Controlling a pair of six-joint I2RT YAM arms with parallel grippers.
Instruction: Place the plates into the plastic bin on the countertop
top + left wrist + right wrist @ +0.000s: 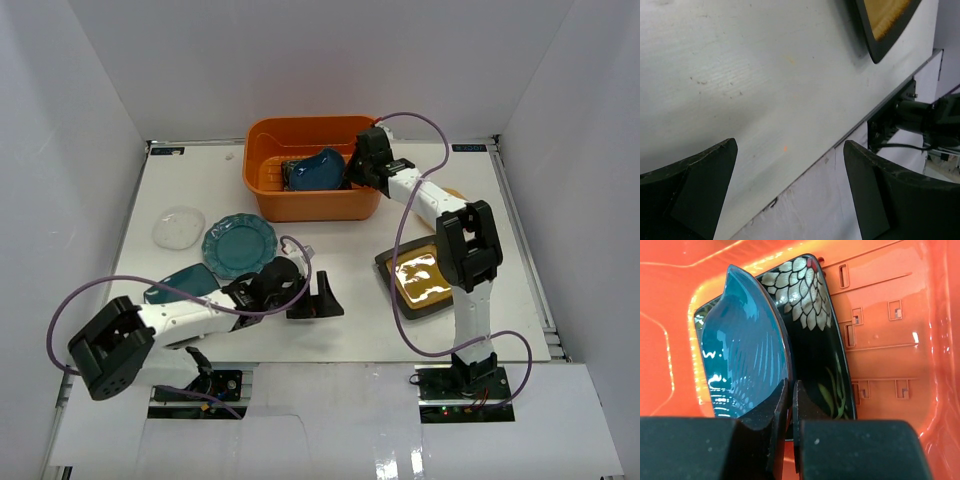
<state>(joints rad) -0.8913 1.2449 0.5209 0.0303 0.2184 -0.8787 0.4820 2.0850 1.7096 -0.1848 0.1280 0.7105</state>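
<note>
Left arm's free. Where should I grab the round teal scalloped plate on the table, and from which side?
Probably its right rim, from above: the round teal plate lies flat on the countertop, so only the raised scalloped edge offers a pinch, one finger inside, one outside. The clear plate sits off its left, so that side is tighter. The left gripper is open.

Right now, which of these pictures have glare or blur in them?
Top view: white glare washes out the gold-centred plate. Right wrist view: bright streaks on the orange bin and blue leaf plate; the right hand's fingers look soft. Left wrist view: the left hand's fingers fairly sharp, nothing clearly blurred.
</note>
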